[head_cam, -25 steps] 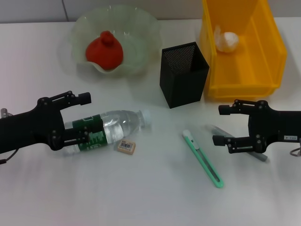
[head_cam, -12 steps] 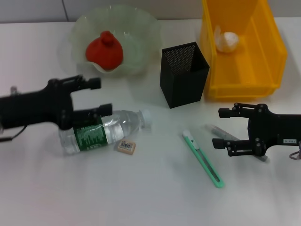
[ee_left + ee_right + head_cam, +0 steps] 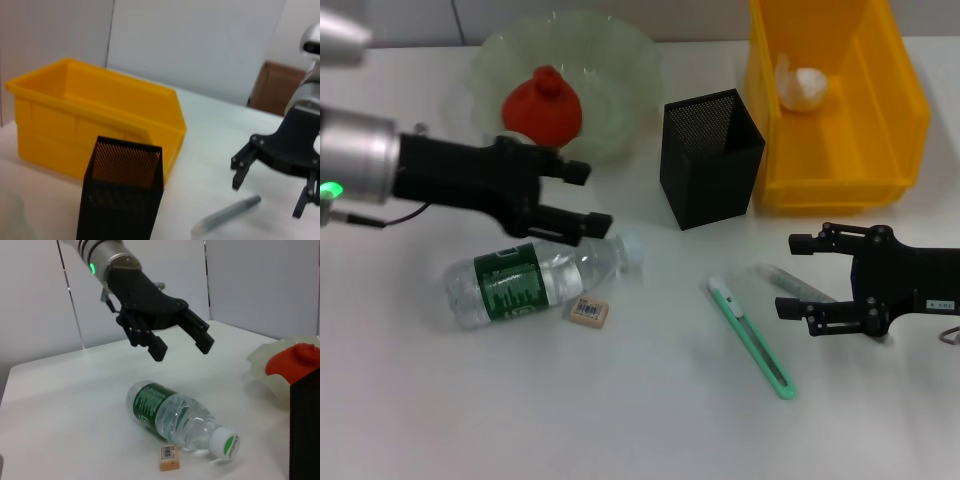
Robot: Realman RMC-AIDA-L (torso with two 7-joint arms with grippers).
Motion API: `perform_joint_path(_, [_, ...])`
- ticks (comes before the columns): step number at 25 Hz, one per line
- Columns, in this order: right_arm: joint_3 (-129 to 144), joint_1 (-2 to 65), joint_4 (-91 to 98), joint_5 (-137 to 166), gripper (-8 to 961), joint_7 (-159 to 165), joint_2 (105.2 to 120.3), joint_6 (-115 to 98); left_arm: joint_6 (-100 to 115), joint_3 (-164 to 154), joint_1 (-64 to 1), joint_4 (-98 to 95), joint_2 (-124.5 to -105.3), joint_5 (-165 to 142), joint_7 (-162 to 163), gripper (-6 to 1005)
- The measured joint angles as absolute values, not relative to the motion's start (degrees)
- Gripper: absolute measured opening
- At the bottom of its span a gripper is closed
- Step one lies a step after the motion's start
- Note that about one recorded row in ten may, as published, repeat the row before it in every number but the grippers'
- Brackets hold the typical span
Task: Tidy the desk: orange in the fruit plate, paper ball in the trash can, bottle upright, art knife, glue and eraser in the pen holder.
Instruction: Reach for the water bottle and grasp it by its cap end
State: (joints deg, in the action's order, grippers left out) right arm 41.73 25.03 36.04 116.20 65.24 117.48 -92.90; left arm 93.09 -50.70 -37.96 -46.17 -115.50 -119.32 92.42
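Observation:
The clear bottle [image 3: 535,280] with a green label lies on its side; it also shows in the right wrist view [image 3: 175,417]. My left gripper [image 3: 592,198] is open and empty, raised above the bottle's neck end [image 3: 182,349]. A tan eraser [image 3: 588,312] lies beside the bottle. The green art knife [image 3: 752,337] lies flat. My right gripper [image 3: 790,275] is open, low over the grey glue stick [image 3: 792,282], which lies below its fingers [image 3: 227,215]. The orange [image 3: 542,107] sits in the fruit plate [image 3: 620,60]. The paper ball [image 3: 802,87] lies in the yellow bin [image 3: 895,100].
The black mesh pen holder [image 3: 710,157] stands upright between the plate and the yellow bin, behind the art knife. It holds nothing that I can see. The bin stands at the back right.
My left gripper has moved right and toward the plate, staying open. The bottle stays lying. My right gripper has barely moved.

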Motion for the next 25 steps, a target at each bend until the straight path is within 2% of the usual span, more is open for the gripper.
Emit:
perform_joint_path(4, [41.5,24.9,36.1,116.2,830,65.2,117.5,-92.9,93.0,-50.7,-43.2,-48.8,-117.49,-128.2,99.4,784])
perform_joint_path(5, [41.5,24.9,36.1,116.2,830,65.2,117.51,-92.9,93.0,-50.7,-43.2,-48.8,-117.49,-128.2,99.4,784])
perform_joint_path(7, [41.4,24.9,36.1,116.2,830,65.2,117.51,-92.8,91.6,-51.0,-47.1,-49.1,-118.5,-135.0,104.4,783])
perform_joint_path(13, [41.4,24.9,36.1,116.4,830,65.2,117.51,-92.2,87.5,-57.6,-49.8,-48.9,-118.65,-138.1,111.3,783])
perform_joint_path(25, [41.4,24.9,36.1,116.7,831,65.2,117.43,-91.7,79.2,-71.3,-50.9,-45.9,-119.06,-137.9,114.7,782])
